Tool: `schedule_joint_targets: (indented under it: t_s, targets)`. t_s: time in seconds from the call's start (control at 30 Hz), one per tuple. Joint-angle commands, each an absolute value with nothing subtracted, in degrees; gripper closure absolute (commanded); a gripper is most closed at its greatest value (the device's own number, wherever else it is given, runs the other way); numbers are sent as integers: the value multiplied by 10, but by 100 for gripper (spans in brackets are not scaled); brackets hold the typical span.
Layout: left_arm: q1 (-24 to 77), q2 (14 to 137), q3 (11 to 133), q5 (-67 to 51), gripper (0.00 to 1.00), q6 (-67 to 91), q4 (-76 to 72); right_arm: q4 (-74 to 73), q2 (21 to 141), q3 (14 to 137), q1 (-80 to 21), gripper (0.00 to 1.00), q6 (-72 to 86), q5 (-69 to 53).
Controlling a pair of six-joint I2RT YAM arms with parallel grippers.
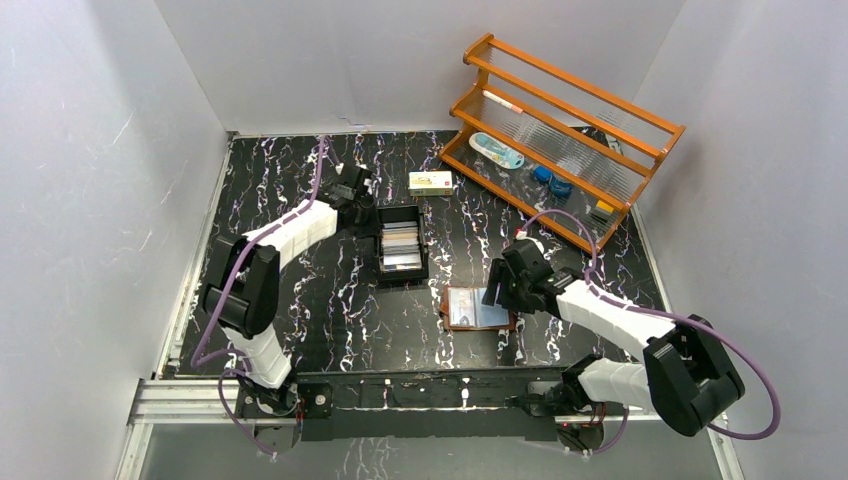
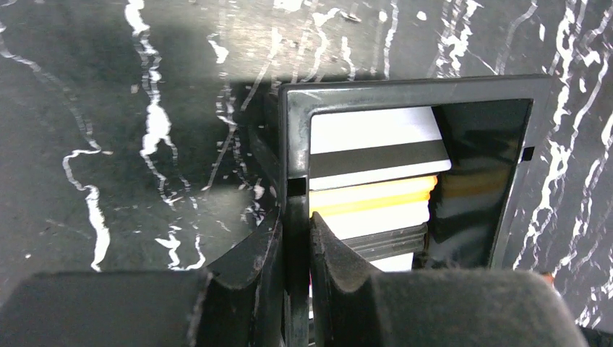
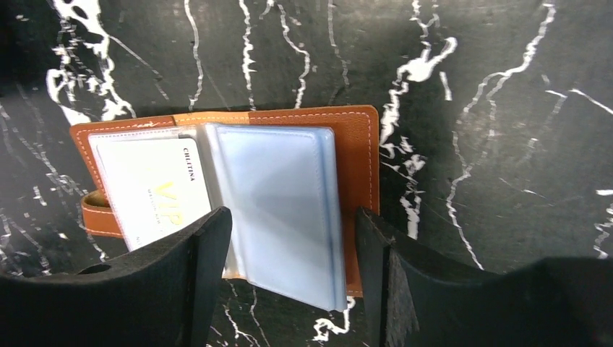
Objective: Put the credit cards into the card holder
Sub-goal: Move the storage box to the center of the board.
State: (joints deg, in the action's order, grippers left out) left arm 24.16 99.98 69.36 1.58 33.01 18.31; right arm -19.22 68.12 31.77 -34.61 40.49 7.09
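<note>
The brown card holder (image 1: pixel 478 308) lies open on the table. In the right wrist view (image 3: pixel 358 155) a white VIP card (image 3: pixel 153 189) sits in its left pocket and the clear inner pockets (image 3: pixel 278 210) fan out. My right gripper (image 1: pixel 497 285) (image 3: pixel 293 217) is open just above it, jaws on either side of the clear pockets. Several credit cards (image 1: pixel 401 247) (image 2: pixel 372 181) stand stacked in a black tray (image 1: pixel 384 268). My left gripper (image 1: pixel 368 205) (image 2: pixel 296 217) is shut on the tray's side wall (image 2: pixel 295 144).
A white-and-yellow carton (image 1: pixel 430 181) lies behind the tray. An orange wooden rack (image 1: pixel 565 130) holding small items stands at the back right. White walls close in the black marbled table (image 1: pixel 300 300).
</note>
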Motion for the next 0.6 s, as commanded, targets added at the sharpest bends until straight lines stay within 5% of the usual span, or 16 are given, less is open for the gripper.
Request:
schedule_joint_targets:
  t_s: [0.0,0.57]
  targets:
    - [249,976,721,-79,88,287,128,-143,679,292,-349,30,434,17]
    - [309,1011,726,-161,75,243,28,-87,684,260,-519,34,589,37]
